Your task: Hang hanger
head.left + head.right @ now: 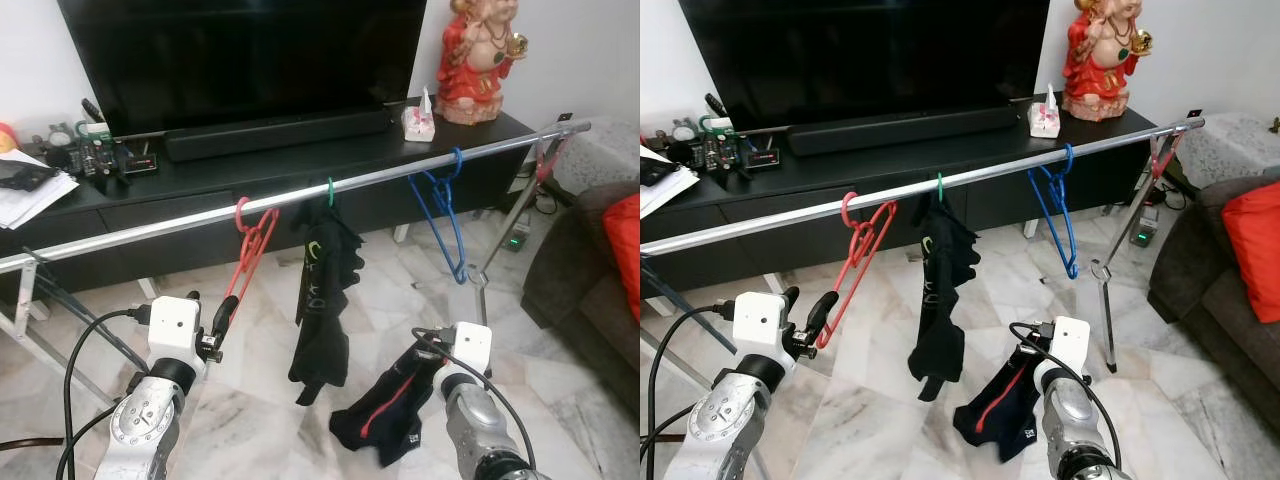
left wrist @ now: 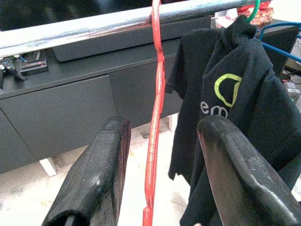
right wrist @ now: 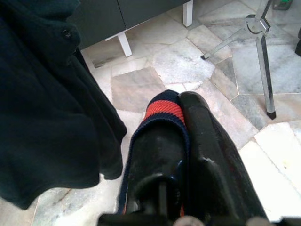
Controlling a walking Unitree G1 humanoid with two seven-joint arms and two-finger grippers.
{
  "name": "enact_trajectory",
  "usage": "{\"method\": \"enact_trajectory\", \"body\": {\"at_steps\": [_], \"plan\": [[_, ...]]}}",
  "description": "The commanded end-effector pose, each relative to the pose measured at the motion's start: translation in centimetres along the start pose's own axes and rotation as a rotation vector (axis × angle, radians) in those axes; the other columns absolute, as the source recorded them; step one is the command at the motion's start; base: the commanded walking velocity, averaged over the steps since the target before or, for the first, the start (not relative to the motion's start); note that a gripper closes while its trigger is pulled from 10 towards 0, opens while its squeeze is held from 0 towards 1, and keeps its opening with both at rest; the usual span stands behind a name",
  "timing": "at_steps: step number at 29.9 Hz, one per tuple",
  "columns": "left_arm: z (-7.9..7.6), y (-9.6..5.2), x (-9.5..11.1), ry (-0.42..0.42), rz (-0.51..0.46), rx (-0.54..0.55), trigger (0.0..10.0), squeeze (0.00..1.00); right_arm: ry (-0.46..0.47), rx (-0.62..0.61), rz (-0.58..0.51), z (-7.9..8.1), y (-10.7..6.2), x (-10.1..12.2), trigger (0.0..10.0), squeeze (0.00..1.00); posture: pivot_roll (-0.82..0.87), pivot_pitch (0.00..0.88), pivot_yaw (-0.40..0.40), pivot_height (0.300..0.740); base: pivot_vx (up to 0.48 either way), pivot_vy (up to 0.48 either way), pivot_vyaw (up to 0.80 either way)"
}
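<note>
A red hanger (image 1: pixel 248 245) hangs by its hook from the long silver rail (image 1: pixel 150 230). My left gripper (image 1: pixel 225 315) is open, and the hanger's lower part stands between its fingers (image 2: pixel 101 169) without clearly touching them. Further right on the rail a black T-shirt (image 1: pixel 322 300) hangs on a green hanger (image 1: pixel 330 188), and then comes an empty blue hanger (image 1: pixel 443 215). My right gripper (image 1: pixel 418 365) is low over the floor, shut on a dark navy garment with red trim (image 1: pixel 385 420). That garment (image 3: pixel 162 110) wraps over the fingers.
Behind the rail stands a black TV console (image 1: pixel 300 150) with a TV, a soundbar, a tissue box (image 1: pixel 417 120) and a red statue (image 1: pixel 478 60). The rack's metal leg (image 1: pixel 500 235) and a dark sofa with a red cushion (image 1: pixel 625 250) are on the right. The floor is marble tile.
</note>
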State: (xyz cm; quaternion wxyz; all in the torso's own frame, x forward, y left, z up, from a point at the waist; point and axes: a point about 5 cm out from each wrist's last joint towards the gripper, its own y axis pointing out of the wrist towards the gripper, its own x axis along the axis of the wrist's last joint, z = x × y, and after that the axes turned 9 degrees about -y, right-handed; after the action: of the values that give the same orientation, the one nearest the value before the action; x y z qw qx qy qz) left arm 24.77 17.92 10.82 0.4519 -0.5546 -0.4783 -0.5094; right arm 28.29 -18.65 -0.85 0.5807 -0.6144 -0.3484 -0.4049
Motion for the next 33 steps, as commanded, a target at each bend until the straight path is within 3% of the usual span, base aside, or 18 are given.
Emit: {"method": "enact_trajectory", "body": {"at_steps": [1, 17, 24, 33], "plan": [[-0.05, -0.01, 0.16, -0.018, 0.0, -0.004, 10.0, 0.0, 0.0, -0.01, -0.02, -0.28, 0.11, 0.44, 10.0, 0.0, 0.02, 0.0, -0.019, 0.74, 0.0, 0.0, 0.0], [-0.12, 0.06, 0.18, -0.03, 0.007, -0.013, 10.0, 0.0, 0.0, -0.001, -0.014, -0.01, 0.17, 0.47, 10.0, 0.0, 0.03, 0.0, -0.019, 0.74, 0.0, 0.281, -0.65], [-0.22, 0.13, 0.3, -0.029, 0.003, -0.021, 10.0, 0.0, -0.002, -0.005, -0.023, 0.0, 0.17, 0.55, 10.0, 0.0, 0.03, 0.0, -0.018, 0.74, 0.0, 0.358, 0.0], [-0.52, 0.2, 0.22, -0.022, 0.013, -0.035, 10.0, 0.0, -0.004, -0.001, -0.021, 0.1, 0.17, 0.52, 10.0, 0.0, 0.03, 0.0, -0.018, 0.74, 0.0, 0.0, 0.0]]}}
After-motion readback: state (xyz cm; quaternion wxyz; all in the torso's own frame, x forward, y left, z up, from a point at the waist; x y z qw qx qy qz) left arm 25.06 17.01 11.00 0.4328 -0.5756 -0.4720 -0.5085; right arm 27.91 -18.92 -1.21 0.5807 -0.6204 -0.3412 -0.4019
